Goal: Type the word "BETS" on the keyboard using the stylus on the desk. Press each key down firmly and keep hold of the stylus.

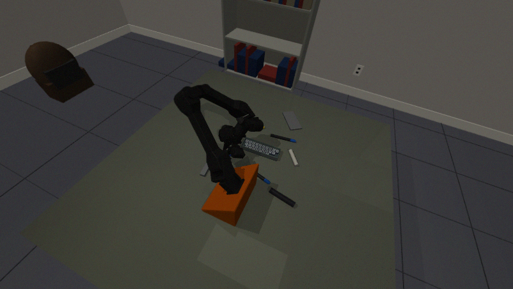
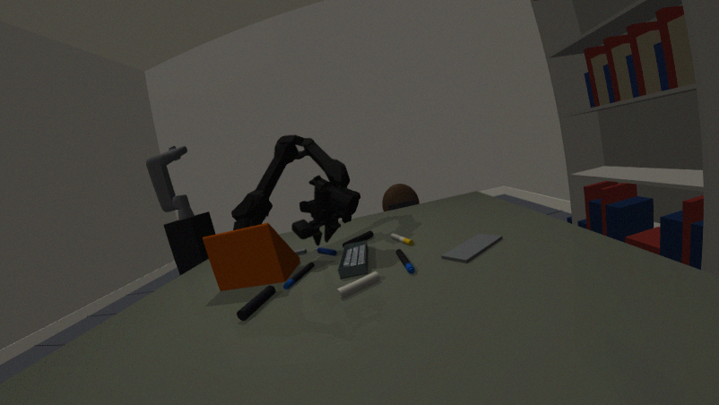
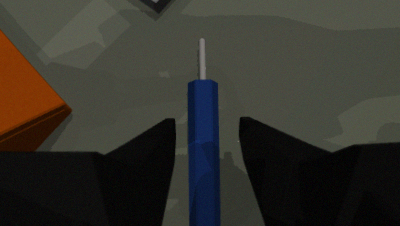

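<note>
The blue stylus [image 2: 326, 251] [image 3: 203, 115] lies on the desk with its thin grey tip pointing up the wrist view. In the top view it is almost wholly hidden by the arm. My gripper [image 2: 324, 241] [image 3: 207, 126] is open, with its fingers above the stylus. In the wrist view one finger is on each side of the blue barrel, with a gap on both sides. The keyboard [image 1: 261, 148] [image 2: 354, 260] lies on the desk beside the stylus. It is out of the wrist view.
The orange wedge [image 1: 229, 201] [image 2: 244, 259] [image 3: 25, 95] is at the arm's base. A grey block [image 1: 204, 169] [image 3: 158, 7] lies beyond the stylus tip. Black-and-blue pens [image 1: 280, 137] [image 2: 300, 274], a white stick [image 1: 293, 158] [image 2: 358, 285] and a black cylinder [image 1: 282, 197] [image 2: 256, 303] lie around the keyboard.
</note>
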Robot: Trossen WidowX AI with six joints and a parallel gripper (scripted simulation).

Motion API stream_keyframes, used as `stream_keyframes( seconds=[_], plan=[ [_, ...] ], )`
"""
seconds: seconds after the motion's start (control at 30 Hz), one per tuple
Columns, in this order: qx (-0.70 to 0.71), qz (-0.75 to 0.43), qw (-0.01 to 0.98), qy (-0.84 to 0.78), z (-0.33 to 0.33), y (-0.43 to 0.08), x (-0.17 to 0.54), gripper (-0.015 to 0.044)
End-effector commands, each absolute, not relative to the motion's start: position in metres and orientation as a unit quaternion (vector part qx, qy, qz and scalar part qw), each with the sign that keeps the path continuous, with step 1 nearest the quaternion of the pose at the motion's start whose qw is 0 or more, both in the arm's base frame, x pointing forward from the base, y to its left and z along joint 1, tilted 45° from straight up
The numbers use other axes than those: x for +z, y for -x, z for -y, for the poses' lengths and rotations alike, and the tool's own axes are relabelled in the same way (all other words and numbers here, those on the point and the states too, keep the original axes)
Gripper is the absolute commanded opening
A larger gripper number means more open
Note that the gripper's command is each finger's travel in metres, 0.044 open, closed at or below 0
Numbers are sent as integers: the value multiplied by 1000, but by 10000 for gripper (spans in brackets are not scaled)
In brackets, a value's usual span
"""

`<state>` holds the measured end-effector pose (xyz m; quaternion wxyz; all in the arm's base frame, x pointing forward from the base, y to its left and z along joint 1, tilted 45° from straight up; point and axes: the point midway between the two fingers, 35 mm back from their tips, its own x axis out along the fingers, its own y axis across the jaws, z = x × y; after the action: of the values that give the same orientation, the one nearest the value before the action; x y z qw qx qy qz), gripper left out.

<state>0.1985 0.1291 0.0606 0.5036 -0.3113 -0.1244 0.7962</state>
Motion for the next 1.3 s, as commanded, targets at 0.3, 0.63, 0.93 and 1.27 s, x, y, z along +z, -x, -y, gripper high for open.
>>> stream_keyframes(
  seconds=[0.3,0.63,0.93,1.27],
  plan=[
    [797,122,505,307,-136,-198,53,150],
    [797,123,505,307,-141,-198,48,150],
    [797,123,505,307,-145,-198,44,150],
    [797,123,505,307,-148,-198,41,150]
  ],
)
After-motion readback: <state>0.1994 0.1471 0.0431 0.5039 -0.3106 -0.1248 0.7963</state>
